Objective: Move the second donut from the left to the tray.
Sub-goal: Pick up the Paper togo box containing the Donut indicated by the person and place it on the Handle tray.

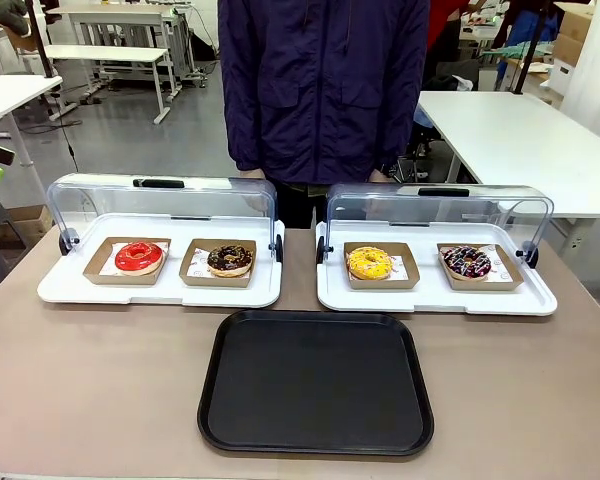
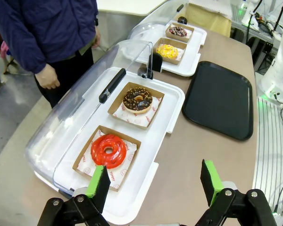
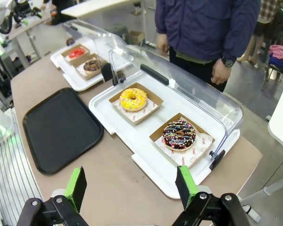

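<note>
Left wrist view: the chocolate donut with pale crumbs (image 2: 137, 99) is seen in its shallow cardboard holder (image 2: 118, 101), ahead of the left pincer (image 2: 155, 181) and slightly toward the person's side. The pincer's green-padded fingers are spread wide apart and nothing is held. The holder rests on a white tray (image 2: 172, 101) whose clear lid (image 2: 75, 108) is swung back toward the person, so the donut is uncovered from above. A red donut (image 2: 108, 150) lies on the same white tray, nearer the pincer and just beyond its finger on the person's side. The black tray (image 2: 219, 99) lies on the worktop (image 2: 179, 165), ahead of the pincer on the side away from the person, just beside the white tray. The right pincer (image 3: 131, 186) is likewise spread apart and empty, with the sprinkled donut (image 3: 180, 134) just ahead of it.

The step in hand is judged to be the approach, since nothing has been reached yet. It would be done well if the left pincer were carried forward above the red donut without brushing it. It should then be lowered with the fingers straddling two opposite walls of the holder rather than pressed into the glaze. The holder should be kept level and lifted clear of the white tray's rim before being moved across.
</note>
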You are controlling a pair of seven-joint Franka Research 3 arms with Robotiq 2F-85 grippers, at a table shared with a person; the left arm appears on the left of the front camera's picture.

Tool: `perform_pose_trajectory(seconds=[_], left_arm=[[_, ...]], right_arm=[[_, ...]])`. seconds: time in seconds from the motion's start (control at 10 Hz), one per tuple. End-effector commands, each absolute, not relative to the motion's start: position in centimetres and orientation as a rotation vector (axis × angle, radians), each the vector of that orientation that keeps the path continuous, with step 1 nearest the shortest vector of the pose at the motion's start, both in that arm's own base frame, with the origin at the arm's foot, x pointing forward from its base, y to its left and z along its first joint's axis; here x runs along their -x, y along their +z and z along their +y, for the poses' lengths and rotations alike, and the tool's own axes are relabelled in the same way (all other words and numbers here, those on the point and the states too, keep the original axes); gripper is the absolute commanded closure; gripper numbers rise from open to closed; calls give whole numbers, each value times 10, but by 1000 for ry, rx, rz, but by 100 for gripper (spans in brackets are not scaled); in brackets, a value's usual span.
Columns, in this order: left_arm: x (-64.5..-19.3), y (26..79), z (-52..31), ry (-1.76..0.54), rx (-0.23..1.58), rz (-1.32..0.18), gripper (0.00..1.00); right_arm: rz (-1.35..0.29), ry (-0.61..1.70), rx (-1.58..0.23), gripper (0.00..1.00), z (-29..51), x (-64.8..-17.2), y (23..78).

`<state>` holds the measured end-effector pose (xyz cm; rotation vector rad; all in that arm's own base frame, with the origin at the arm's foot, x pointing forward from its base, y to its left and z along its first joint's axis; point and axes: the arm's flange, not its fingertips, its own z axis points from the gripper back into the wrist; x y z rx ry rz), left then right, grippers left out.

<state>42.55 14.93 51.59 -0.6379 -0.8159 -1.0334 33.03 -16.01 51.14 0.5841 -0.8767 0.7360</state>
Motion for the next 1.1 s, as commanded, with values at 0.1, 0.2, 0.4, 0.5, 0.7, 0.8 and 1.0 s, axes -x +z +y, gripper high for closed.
perform_pose_trajectory(seconds=[0.1, 0.2, 0.4, 0.5, 0.7, 0.8, 1.0], left_arm=[[-425, 517, 149, -1048, 642, -818, 0], [-425, 517, 149, -1048, 642, -818, 0], [-425, 517, 149, -1048, 642, -818, 0], [-425, 517, 149, -1048, 642, -818, 0], [-425, 517, 149, -1048, 642, -818, 0], [-425, 517, 149, -1048, 642, -818, 0], [-425, 517, 149, -1048, 642, -818, 0]], right_arm=[[-906, 754, -585, 0, -161, -333, 513], [-906, 754, -585, 0, -161, -333, 513], [-906, 754, -585, 0, -161, -333, 513], [-906, 754, -585, 0, -161, -333, 513], [-906, 754, -585, 0, -161, -333, 513], [-906, 754, -585, 0, -161, -333, 513], [-906, 754, -585, 0, -161, -333, 513]])
